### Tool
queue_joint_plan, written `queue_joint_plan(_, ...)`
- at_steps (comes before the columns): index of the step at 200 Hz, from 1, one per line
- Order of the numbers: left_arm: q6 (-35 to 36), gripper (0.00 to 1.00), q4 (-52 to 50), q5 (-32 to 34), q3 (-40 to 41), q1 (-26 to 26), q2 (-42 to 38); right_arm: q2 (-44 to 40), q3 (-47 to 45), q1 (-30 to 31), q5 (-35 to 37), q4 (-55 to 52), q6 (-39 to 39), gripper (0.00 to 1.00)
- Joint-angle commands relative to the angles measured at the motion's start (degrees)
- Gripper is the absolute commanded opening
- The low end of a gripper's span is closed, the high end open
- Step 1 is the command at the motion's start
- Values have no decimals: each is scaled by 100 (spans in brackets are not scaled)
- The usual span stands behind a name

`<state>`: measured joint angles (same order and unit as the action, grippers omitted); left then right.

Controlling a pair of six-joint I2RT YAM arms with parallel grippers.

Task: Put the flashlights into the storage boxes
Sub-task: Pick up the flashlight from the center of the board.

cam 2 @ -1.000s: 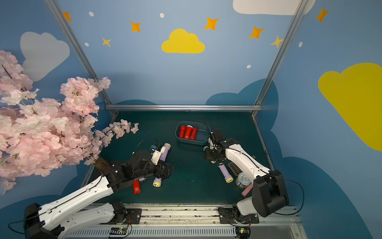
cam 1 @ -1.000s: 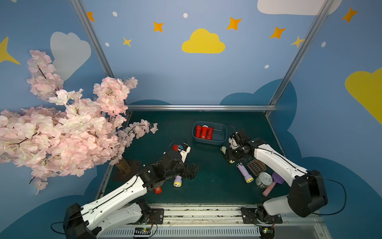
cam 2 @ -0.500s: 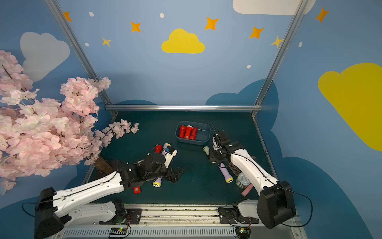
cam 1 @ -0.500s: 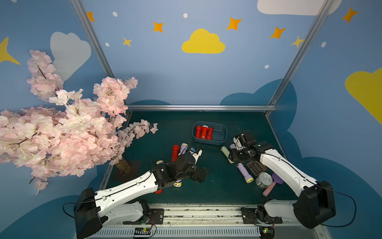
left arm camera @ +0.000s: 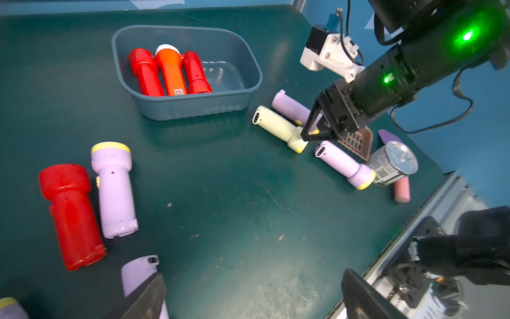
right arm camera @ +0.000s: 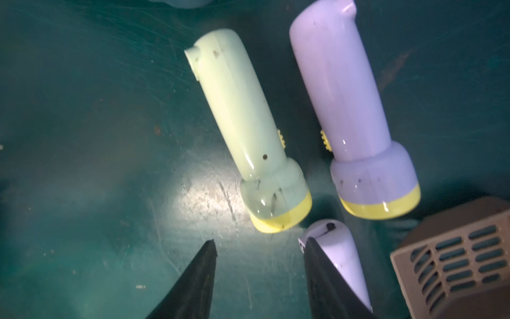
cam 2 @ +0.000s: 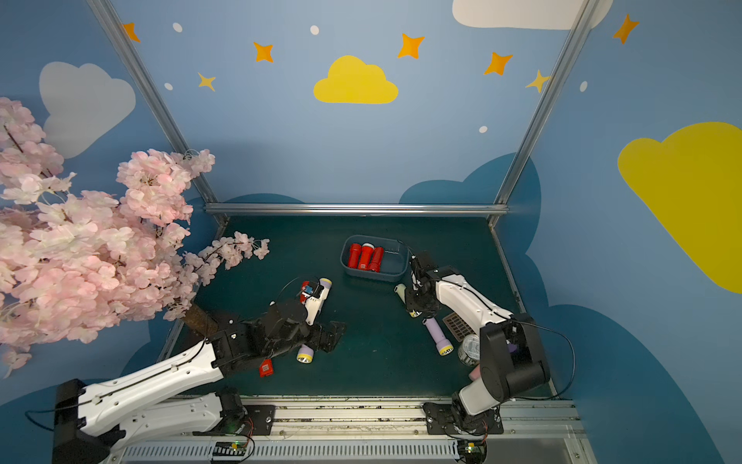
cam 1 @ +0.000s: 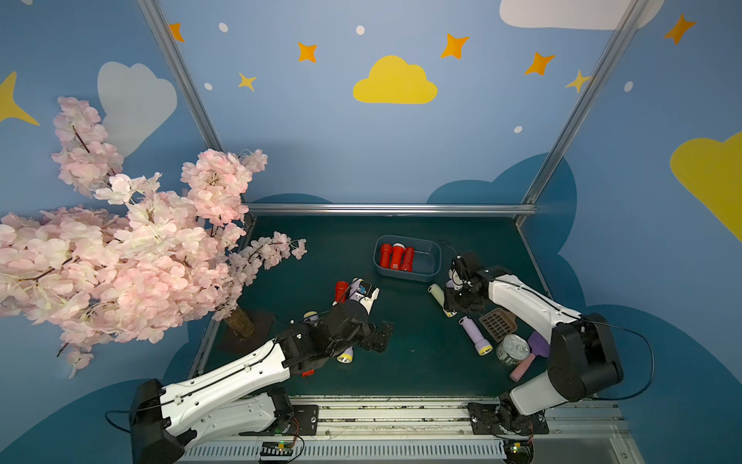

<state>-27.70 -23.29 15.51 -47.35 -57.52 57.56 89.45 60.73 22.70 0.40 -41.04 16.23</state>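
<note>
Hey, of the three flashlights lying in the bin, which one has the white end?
The middle one: orange-red with a white cap, lying between two all-red flashlights in the blue-grey bin.

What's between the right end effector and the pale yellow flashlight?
Nothing but bare green mat: the right wrist view shows the right end effector, open, just short of the head of the pale yellow flashlight.

Both top views look steeply down, sharing the whole table point(cam 1: 421, 361). The left wrist view faces beyond the left tool point(left arm camera: 251, 274) toward the right tool point(left arm camera: 311, 135); the right wrist view sits closer.
</note>
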Motion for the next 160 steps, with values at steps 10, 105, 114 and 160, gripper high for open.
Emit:
queue_joint_plan(10, 259, 99, -198, 212, 10, 86, 52, 418, 385, -28, 15, 42, -67, 52)
queue_joint_plan(105, 431, 99, 124, -299, 179, 703, 234, 1598, 1077, -44, -18, -57, -105, 50)
queue_joint_plan(114, 436, 99, 147, -344, 190, 753, 237, 1660, 1114, -37, -31, -71, -100, 50)
queue_joint_plan(160, 493, 99, 241, -521, 303, 976, 230, 1913, 1319, -3, -46, -150, -55, 49)
